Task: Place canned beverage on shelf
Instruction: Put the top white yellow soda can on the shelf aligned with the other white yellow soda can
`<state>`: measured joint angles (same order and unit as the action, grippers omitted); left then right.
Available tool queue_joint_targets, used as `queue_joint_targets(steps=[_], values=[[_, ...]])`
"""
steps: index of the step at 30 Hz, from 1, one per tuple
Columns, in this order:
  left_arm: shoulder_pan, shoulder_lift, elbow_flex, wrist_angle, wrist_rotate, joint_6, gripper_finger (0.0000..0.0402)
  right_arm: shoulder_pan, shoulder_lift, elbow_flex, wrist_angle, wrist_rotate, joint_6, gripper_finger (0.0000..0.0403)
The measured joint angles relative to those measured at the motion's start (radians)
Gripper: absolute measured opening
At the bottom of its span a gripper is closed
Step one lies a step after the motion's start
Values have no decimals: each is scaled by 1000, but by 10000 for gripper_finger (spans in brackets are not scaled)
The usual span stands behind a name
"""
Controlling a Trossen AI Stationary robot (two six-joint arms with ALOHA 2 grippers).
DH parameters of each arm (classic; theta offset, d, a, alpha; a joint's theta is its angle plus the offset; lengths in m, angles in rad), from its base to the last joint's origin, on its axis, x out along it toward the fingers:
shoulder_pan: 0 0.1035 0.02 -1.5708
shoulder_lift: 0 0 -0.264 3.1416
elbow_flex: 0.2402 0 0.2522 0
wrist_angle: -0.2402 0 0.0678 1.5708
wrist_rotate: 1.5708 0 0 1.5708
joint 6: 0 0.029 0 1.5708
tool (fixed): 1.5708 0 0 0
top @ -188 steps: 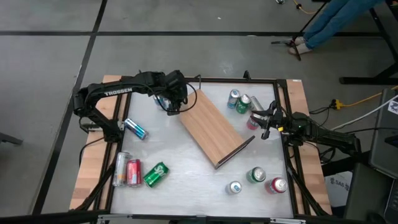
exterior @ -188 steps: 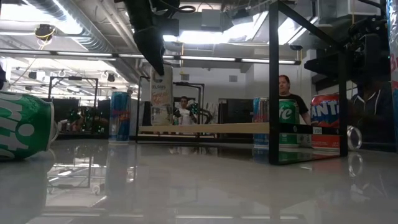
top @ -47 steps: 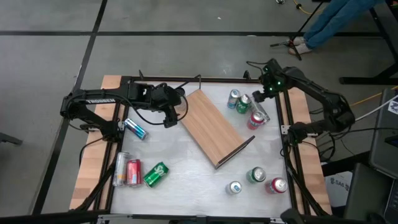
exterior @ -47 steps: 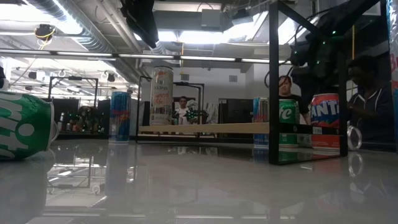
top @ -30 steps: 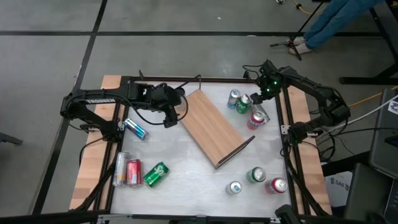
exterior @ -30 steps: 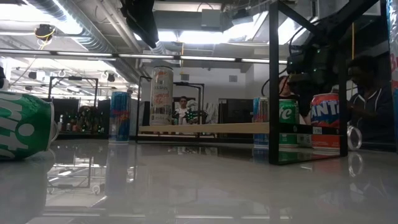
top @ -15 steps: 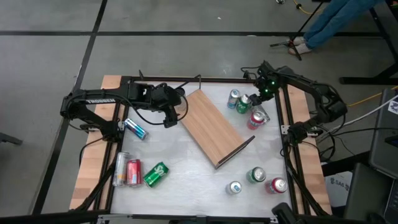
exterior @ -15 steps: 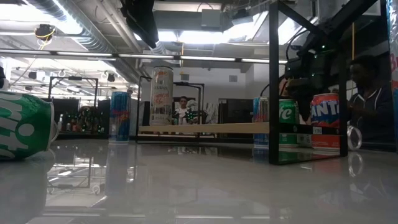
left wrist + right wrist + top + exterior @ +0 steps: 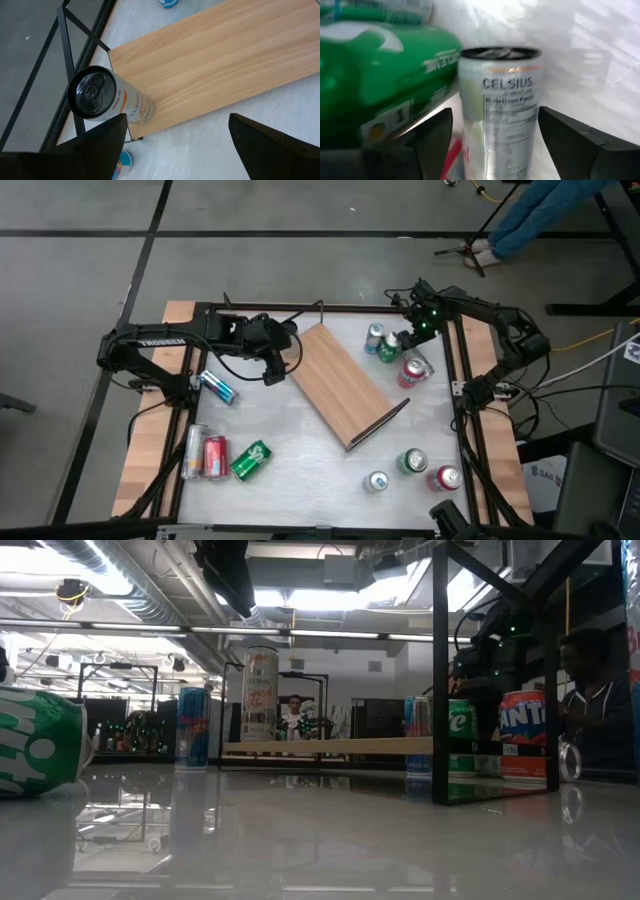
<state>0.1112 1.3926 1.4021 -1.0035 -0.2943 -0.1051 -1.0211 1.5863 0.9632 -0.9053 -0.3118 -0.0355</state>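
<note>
You see the shelf [image 9: 345, 386] lying diagonally in the middle of the table [image 9: 300, 465], with one white can [image 9: 112, 101] standing upright on its far left end. The left gripper [image 9: 270, 366] hangs open just beside that end, holding nothing. The right gripper [image 9: 409, 332] is at the far right, fingers apart around a silver Celsius can [image 9: 501, 110] lying on its side, beside a green can [image 9: 380, 65].

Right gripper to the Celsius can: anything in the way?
Nothing visible stands between them. The Celsius can lies on its side straight ahead of the right gripper, framed by its open fingers. A green can sits close beside it, so the finger on that side may have little room.
</note>
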Motion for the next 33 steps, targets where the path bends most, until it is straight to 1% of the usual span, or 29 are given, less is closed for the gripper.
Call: queue_joint_targets(steps=[4,7,12,18,22,27,33], values=[[0,0,0,0,0,0,339,0,4,-4,12,35,0,285],[0,0,0,3,0,0,339,1,4,-3,14,81,0,285],[0,0,0,3,0,0,339,0,4,-3,14,86,0,285],[0,0,0,3,0,0,339,0,1,-1,12,126,27,285],[0,0,0,3,0,0,339,0,1,-1,14,126,30,285],[0,0,0,3,0,0,339,0,2,-2,14,97,31,285],[0,0,0,3,0,0,339,0,2,-2,23,105,31,285]])
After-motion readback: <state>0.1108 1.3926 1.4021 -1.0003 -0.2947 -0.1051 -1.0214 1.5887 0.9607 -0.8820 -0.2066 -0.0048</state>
